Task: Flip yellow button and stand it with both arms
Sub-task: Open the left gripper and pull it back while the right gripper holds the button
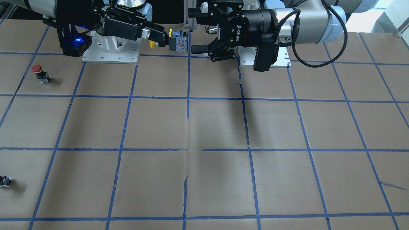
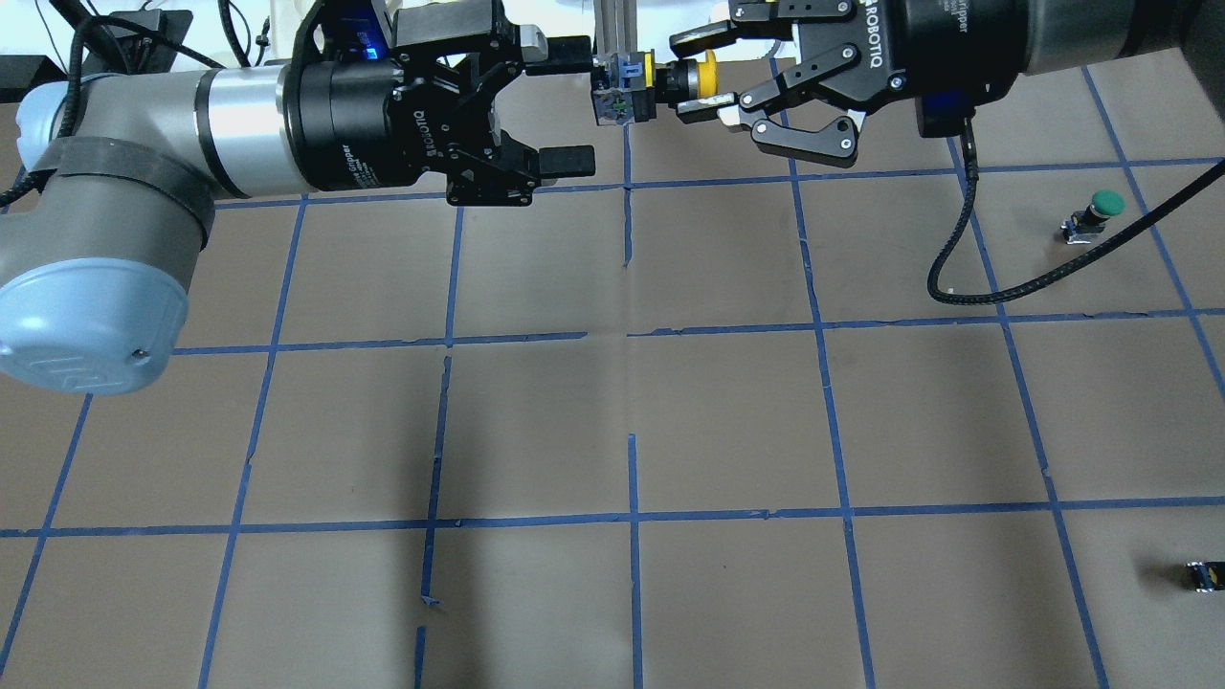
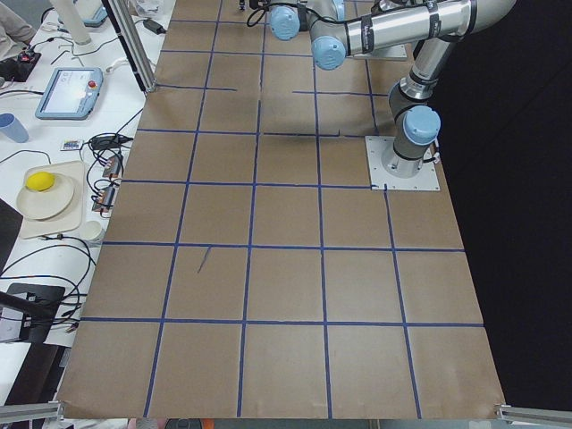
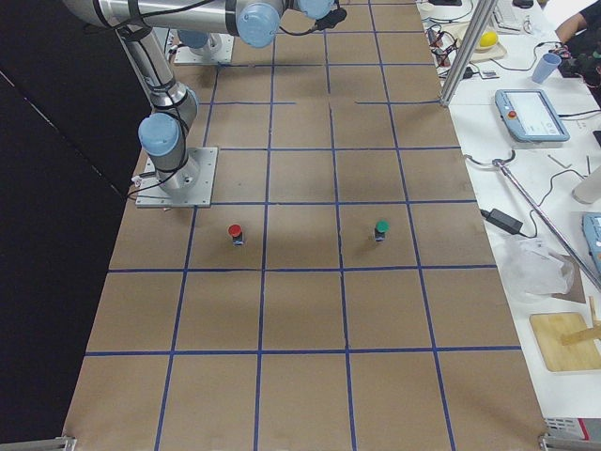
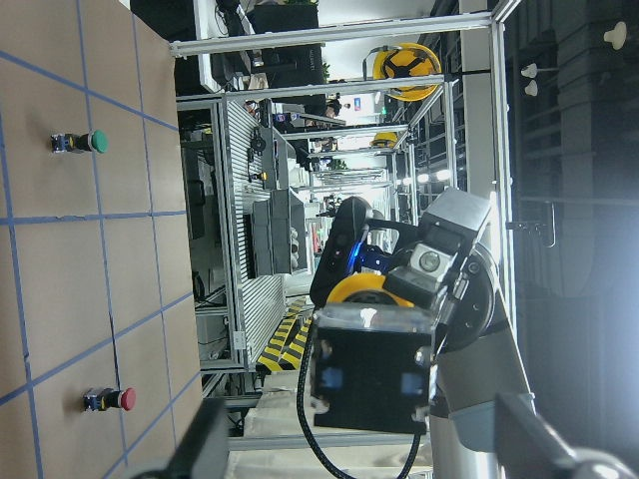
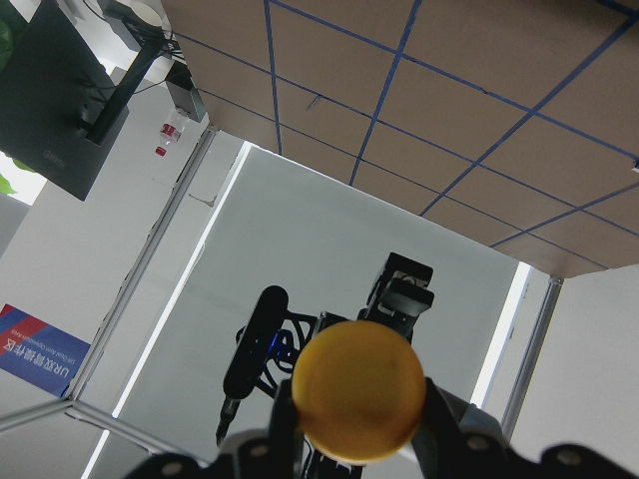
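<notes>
The yellow button point(image 2: 660, 81) is held in the air high over the middle of the table, lying sideways. My right gripper point(image 2: 691, 88) is shut on its neck just behind the yellow cap point(image 2: 708, 75). Its black-and-grey base point(image 2: 620, 88) points at my left gripper point(image 2: 586, 107), which is open, with its fingertips just short of the base. In the front view the base point(image 1: 179, 40) sits between the right gripper point(image 1: 161, 38) and the open left gripper point(image 1: 192, 31). The right wrist view shows the cap point(image 6: 359, 389) head-on. The left wrist view shows the base point(image 5: 369, 369) close up.
A red-capped button point(image 1: 37, 72) and a green-capped button point(image 2: 1101, 211) stand on the brown, blue-taped table on the robot's right side. The red-capped button's base shows at the right edge of the top view, its cap cut off. The arms' mounting plates point(image 1: 111, 52) are at the back.
</notes>
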Available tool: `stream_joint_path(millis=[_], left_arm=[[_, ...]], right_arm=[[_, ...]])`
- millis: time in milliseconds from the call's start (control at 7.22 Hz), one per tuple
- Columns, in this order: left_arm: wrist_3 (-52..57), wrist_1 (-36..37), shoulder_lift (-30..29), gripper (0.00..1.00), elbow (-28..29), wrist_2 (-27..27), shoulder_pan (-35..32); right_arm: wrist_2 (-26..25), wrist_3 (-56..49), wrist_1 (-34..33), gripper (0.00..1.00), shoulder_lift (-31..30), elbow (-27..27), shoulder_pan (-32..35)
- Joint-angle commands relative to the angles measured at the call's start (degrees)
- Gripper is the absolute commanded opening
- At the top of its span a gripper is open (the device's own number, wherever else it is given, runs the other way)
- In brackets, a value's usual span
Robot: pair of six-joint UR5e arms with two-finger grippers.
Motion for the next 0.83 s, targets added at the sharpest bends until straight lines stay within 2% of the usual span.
stream_joint_path(millis=[0, 138, 277, 415, 554, 692], left_arm=[[-4.2, 8.3, -1.3, 1.00, -0.1, 17.0, 0.0], [-4.3, 9.8, -1.5, 1.00, 0.6, 26.1, 0.0], [-4.3, 10.0, -1.6, 1.00, 0.8, 32.4, 0.1], [-4.3, 9.5, -1.6, 1.00, 2.0, 42.6, 0.1], [-4.4, 9.0, -2.3, 1.00, 3.4, 48.5, 0.1], [-4.3, 7.9, -4.4, 1.00, 4.9, 56.7, 0.1]], right_arm=[[-8.0, -1.2, -4.3, 0.04, 0.4, 0.0, -6.0], [-14.1, -5.6, -4.6, 0.03, 0.9, -0.1, -7.5], [-23.1, -12.4, -4.9, 0.01, 2.1, 0.0, -7.9], [-30.0, -17.7, -5.9, 0.01, 3.8, -0.1, -8.0], [-40.2, -22.5, -8.7, 0.00, 5.9, 0.0, -8.0], [-45.4, -26.5, -10.0, 0.00, 7.8, 0.1, -8.2]])
